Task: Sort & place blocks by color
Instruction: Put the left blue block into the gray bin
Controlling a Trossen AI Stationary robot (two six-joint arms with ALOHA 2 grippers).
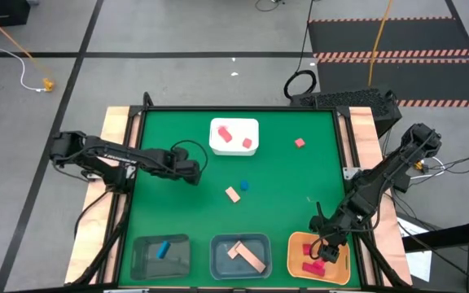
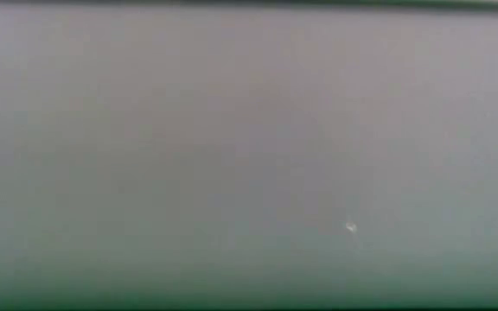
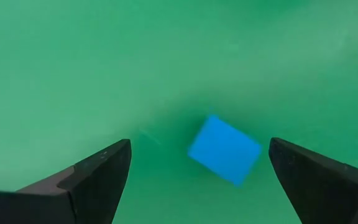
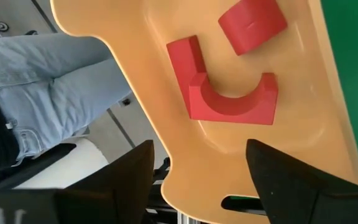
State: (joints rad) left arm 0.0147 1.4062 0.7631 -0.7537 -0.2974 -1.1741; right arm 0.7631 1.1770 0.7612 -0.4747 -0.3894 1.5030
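My left gripper (image 1: 195,172) is open over the green table, left of a blue cube (image 1: 244,185) and a tan block (image 1: 233,194) that lie flat on the mat. In the left wrist view the blue cube (image 3: 224,149) sits ahead, between my open fingers, untouched. My right gripper (image 1: 322,248) hangs open over the yellow-orange tray (image 1: 300,244). That tray holds a red arch block (image 4: 229,93) and two other red blocks (image 4: 252,23). One red block (image 1: 300,142) lies alone on the mat. Two red blocks rest in the white tray (image 1: 234,124).
A grey bin (image 1: 141,256) with a blue block and a middle bin (image 1: 218,259) with tan bars stand along the near edge. A person's legs (image 4: 55,81) show beyond the table edge in the right wrist view. The low view shows only grey blur.
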